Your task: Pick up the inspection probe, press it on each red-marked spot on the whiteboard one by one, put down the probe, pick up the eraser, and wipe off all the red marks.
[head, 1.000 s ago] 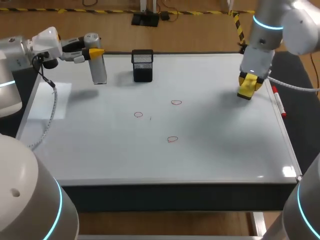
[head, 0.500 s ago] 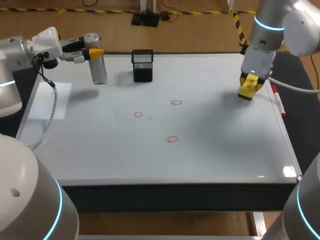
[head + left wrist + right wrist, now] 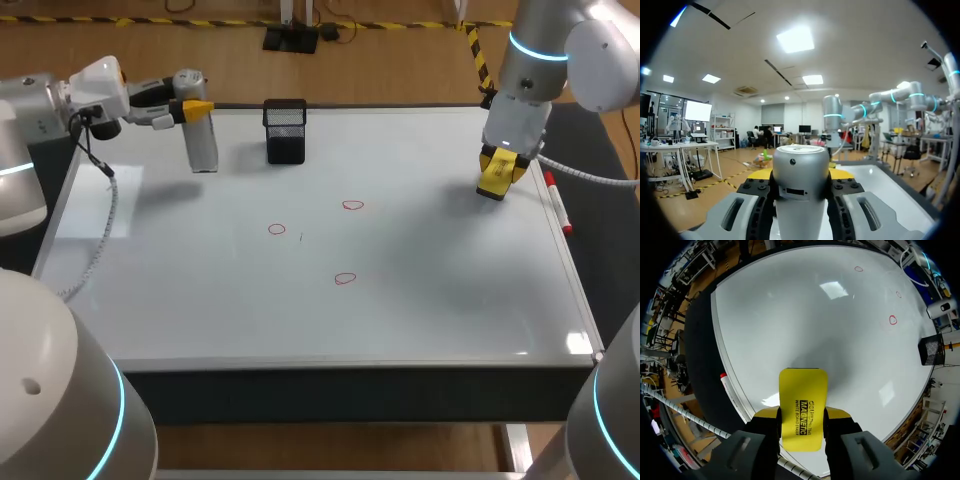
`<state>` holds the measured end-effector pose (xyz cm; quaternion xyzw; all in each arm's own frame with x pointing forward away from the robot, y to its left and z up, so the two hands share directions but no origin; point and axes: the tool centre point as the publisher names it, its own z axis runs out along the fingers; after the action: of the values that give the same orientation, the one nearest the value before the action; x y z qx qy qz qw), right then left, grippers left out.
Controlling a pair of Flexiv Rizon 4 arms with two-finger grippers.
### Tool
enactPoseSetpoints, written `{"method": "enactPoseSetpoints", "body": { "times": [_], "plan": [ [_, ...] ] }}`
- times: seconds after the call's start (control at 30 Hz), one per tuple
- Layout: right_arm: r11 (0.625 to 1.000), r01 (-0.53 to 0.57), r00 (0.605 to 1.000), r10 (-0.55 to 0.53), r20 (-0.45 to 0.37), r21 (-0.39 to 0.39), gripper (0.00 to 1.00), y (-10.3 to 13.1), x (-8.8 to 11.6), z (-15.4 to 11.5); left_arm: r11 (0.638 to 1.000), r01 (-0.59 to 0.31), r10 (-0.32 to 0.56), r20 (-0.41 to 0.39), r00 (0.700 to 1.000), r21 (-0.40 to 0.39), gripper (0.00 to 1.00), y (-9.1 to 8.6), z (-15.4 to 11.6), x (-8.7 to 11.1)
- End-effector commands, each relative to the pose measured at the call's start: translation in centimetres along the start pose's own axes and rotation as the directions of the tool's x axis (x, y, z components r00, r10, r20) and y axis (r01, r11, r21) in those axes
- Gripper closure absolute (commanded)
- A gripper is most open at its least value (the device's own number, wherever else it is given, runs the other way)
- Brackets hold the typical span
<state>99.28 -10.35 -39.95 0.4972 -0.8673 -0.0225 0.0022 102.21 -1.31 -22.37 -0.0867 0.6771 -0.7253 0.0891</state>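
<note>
Probe (image 3: 200, 135): was clamped near its top between the fingers of my left gripper (image 3: 190, 104), over the far left corner of the whiteboard (image 3: 450, 300).
Probe axis: stood upright, working end down toward the board. I couldn't tell whether the tip touched the surface.
Eraser (image 3: 494, 182): was pinched in my right gripper (image 3: 497, 172), low over the board's right side, near the red marker (image 3: 557, 205) lying along the right edge.
Targets: three small red rings mid-board, namely left mark (image 3: 277, 230), far mark (image 3: 352, 205) and near mark (image 3: 345, 279).
Bearing from probe: all three lay toward the centre and toward my side of the board, well apart from the tip.
Nearest target: left mark, I judged. It sat on the left arm's side, with far mark and near mark beyond it.
Obstacle: mesh cup (image 3: 285, 130) stood near the probe on its centre side, so I judged the path should come toward me before swinging across.
Next move: I reckoned a translate with the axis vertical, then a straight press down.
Right arm: was nearer to far mark than to the others, but its wiping job comes after the probing.
</note>
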Motion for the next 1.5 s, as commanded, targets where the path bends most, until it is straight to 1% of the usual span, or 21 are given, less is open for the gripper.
{"method": "enactPoseSetpoints", "body": {
  "times": [0.03,0.13,0.33,0.53,0.7,1.17,1.33,1.5],
  "plan": [
    [1.0,0.002,1.0,-0.002,-0.004,0.001,1.0,-0.1,0.0,0.0,1.0,-0.005,0.004,-0.02,1.0,-0.01,1.0,0.2,1.5,1.4],
    [1.0,0.002,1.0,-0.002,-0.004,0.001,1.0,-0.1,0.0,0.0,1.0,-0.016,0.016,-0.045,0.999,-0.008,1.0,0.2,2.6,3.0],
    [1.0,0.002,1.0,-0.002,-0.004,0.001,1.0,-0.1,0.0,0.0,1.0,-0.013,0.014,-0.078,0.997,0.022,1.0,0.7,4.4,6.2],
    [1.0,0.002,1.0,-0.002,-0.004,0.001,1.0,-0.1,0.0,0.0,0.999,0.004,-0.002,-0.076,0.997,0.036,1.0,1.3,5.7,8.7],
    [1.0,0.002,1.0,-0.002,-0.004,0.001,1.0,-0.1,0.0,0.0,0.998,0.025,-0.02,-0.098,0.995,0.052,1.0,1.8,6.4,10.3],
    [1.0,0.002,1.0,-0.002,-0.004,0.001,1.0,-0.1,0.0,0.0,0.997,0.045,-0.037,-0.125,0.991,0.064,1.0,3.3,7.3,12.8],
    [1.0,0.002,1.0,-0.002,-0.004,0.001,1.0,-0.1,0.0,0.0,0.996,0.043,-0.033,-0.14,0.99,0.072,1.0,3.7,7.6,13.1],
    [1.0,0.002,1.0,-0.002,-0.004,0.001,1.0,-0.1,0.0,0.0,0.996,0.051,-0.042,-0.137,0.99,0.067,1.0,4.2,7.8,13.1]
  ]
}}
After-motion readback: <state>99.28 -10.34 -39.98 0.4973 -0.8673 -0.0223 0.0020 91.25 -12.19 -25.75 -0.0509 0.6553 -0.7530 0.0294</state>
